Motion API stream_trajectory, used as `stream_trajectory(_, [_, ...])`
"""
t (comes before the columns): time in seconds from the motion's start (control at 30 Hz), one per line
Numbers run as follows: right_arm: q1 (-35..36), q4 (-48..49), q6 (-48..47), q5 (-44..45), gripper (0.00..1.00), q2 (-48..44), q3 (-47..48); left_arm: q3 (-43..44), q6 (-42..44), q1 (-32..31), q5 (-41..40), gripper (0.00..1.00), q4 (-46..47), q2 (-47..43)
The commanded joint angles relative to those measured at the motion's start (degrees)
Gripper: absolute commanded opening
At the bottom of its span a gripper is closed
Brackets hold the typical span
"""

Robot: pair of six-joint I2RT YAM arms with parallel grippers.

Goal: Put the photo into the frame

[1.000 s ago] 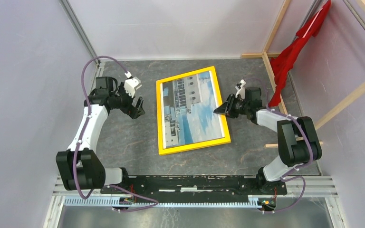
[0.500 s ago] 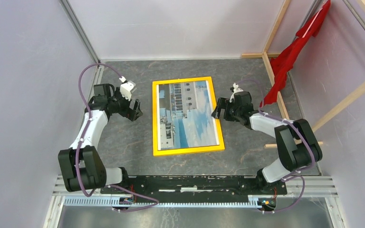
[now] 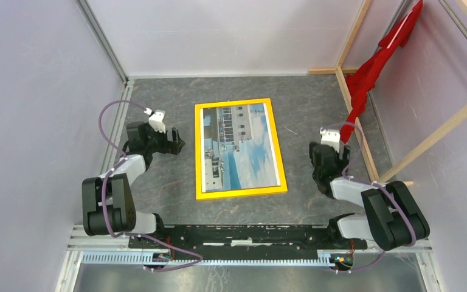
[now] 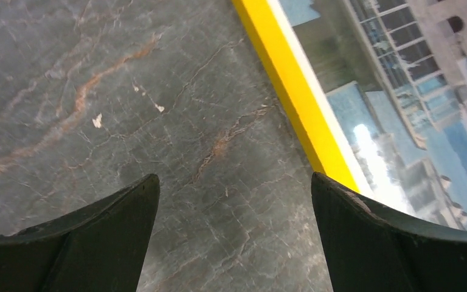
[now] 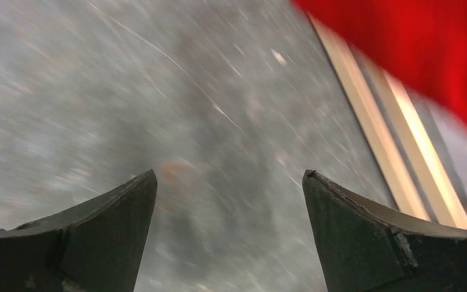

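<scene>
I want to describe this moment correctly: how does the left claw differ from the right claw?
The left claw is close beside the frame; the right claw is well apart from the frame, nearer the red cloth. The left claw's view is sharp; the right claw's is blurred. Both are open and hold nothing.

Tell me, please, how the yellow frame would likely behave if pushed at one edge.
The frame lies flat on the smooth table, so it would probably slide, and pivot if pushed off-centre. Its thin rails suggest it is light.
</scene>
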Motion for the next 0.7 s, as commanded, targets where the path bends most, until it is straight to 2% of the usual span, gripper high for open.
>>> stream_trajectory(0.0, [-1.15,19.82,-5.68,13.51,0.98,-0.29,-8.13,-6.77,-9.11,0.14,-4.29,1.00,24.89,3.40])
stream_trajectory(0.1, [-1.95,23.39,-6.46,17.26,0.98,2.13,-9.68,-11.76,-10.37,0.16,-6.99,1.00,37.57,5.46])
stream_trajectory(0.27, [-2.98,41.23,-11.97,15.96,0.98,1.47,-16.83,-18.52,-13.07,0.01,-5.33,1.00,54.78,8.72])
stream_trajectory(0.33, [-3.59,45.46,-11.72,14.60,0.98,1.97,-18.96,-18.79,-12.62,-0.06,-5.32,1.00,54.38,8.32])
stream_trajectory(0.43, [-3.69,50.70,-14.99,6.78,0.98,1.09,-22.52,-22.03,-12.21,-0.26,-4.71,1.00,59.56,7.37])
stream_trajectory(0.53, [-3.72,61.43,-18.50,-1.75,0.98,0.60,-28.43,-27.22,-12.52,-1.12,-9.78,1.00,67.73,6.48])
stream_trajectory(0.63, [-3.71,77.21,-21.18,-4.56,0.98,6.17,-33.19,-31.84,-11.87,-3.53,-12.88,1.00,81.92,11.63])
stream_trajectory(0.67, [-3.61,77.55,-21.94,-6.00,0.98,6.90,-32.88,-31.81,-11.40,-3.94,-13.64,1.00,81.21,11.27])
